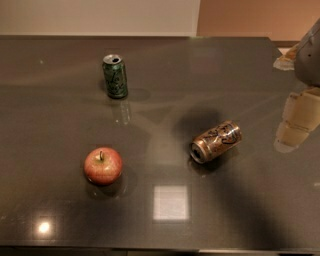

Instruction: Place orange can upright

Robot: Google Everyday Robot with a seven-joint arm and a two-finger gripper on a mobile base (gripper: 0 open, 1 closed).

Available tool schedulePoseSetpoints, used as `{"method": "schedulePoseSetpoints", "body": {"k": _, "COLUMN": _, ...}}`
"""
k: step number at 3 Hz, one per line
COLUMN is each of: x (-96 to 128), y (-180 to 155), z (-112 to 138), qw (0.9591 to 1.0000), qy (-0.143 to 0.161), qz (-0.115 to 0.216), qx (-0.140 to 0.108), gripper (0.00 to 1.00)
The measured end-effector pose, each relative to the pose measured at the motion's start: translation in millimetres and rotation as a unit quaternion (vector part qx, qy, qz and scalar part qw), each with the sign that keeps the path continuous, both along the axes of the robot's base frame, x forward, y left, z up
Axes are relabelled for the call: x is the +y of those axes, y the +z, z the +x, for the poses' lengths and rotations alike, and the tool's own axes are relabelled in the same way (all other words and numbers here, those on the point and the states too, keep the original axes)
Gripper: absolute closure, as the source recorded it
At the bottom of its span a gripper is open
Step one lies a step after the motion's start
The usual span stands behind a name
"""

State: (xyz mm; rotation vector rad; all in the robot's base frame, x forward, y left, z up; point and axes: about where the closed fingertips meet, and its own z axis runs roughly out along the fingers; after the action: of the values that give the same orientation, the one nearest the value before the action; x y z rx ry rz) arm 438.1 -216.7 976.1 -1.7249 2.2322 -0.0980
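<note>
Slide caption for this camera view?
An orange can lies on its side on dark table, gripper at right edge; green can upright, red apple nearby.

Dark green can [115, 76] upright, back left of the dark glossy tabletop [55, 120], silver top up. Red apple [103, 165] front left, stem up, well apart from that can. Square light reflection [171, 202] front centre, small round glare [44, 227] front left corner. Pale wall [100, 15] behind. Gripper [295, 125] at right edge, above the tabletop.
</note>
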Motion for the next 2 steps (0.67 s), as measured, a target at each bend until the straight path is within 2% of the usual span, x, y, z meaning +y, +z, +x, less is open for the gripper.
{"method": "schedulePoseSetpoints", "body": {"k": 1, "x": 0.0, "y": 0.0, "z": 0.0, "qw": 1.0, "qy": 0.0, "qz": 0.0, "qx": 0.0, "gripper": 0.0}}
{"method": "schedulePoseSetpoints", "body": {"k": 2, "x": 9.1, "y": -3.4, "z": 3.9, "qw": 0.9995, "qy": 0.033, "qz": -0.001, "qx": 0.004, "gripper": 0.0}}
